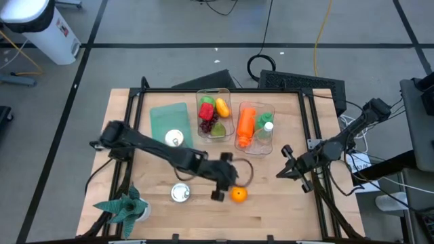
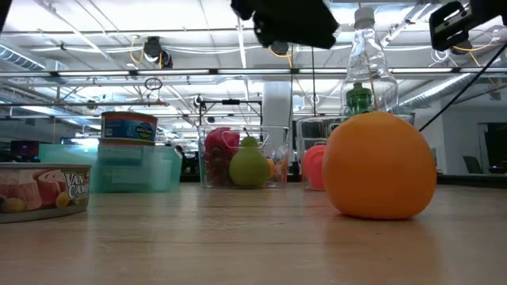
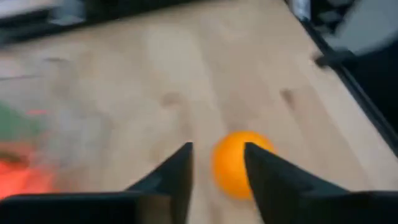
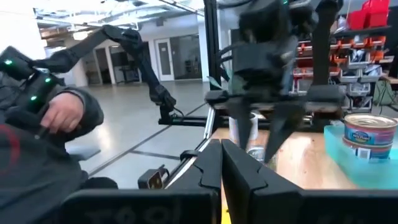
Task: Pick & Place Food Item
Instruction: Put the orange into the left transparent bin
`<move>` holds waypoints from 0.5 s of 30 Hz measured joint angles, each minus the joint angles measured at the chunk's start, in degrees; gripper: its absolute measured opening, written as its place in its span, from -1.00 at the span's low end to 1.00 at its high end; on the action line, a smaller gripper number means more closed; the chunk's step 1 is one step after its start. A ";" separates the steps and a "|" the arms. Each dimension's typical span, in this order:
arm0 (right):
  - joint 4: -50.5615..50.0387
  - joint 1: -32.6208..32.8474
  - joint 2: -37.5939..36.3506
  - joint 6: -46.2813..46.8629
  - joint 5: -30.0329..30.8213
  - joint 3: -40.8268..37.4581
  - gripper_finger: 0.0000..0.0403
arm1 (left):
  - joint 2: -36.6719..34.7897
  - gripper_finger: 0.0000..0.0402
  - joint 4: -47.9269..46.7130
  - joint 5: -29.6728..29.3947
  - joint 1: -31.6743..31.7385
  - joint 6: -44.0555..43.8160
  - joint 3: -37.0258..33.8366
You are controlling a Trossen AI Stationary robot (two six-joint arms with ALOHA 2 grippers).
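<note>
We are looking across the table with the orange [image 2: 379,165] as our landmark; it is resting on the bare wood at the near edge, free of any grip. Directly above it the left gripper [image 3: 216,167] is hovering, its fingers [image 3: 176,168] spread a little with a gap between them, and in the left wrist view the orange is showing through that gap, so we judge that the arm is lining up over the fruit. Beside the orange, toward the left arm's side, a tin can [image 1: 180,192] is standing upright. Farther back from the orange, two clear bins are sitting side by side: one [image 1: 214,112] is holding mixed fruit, the other [image 1: 255,126] an orange bottle, a green bottle and a clear bottle, which suggests they are serving as sorted receptacles. A teal tray [image 1: 169,121] behind the can is carrying two more cans, stacked one on the other. Well off to the orange's other side, the right gripper [image 4: 221,163] is waiting at the table's edge, its fingers pressed together.
</note>
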 joint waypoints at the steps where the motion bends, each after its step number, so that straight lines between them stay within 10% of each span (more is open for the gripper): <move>1: 0.01 0.01 -0.03 0.04 0.03 -0.08 -1.00 | 1.51 -0.17 -1.56 1.59 -0.29 0.60 1.72; 10: -0.69 -0.01 -0.07 -0.07 0.03 -0.06 -1.00 | 8.25 0.90 -6.74 10.20 -1.35 1.35 11.86; 15: -0.49 0.01 -0.07 0.47 0.05 -0.03 -1.00 | 10.21 0.88 -6.68 10.68 -0.91 0.96 11.98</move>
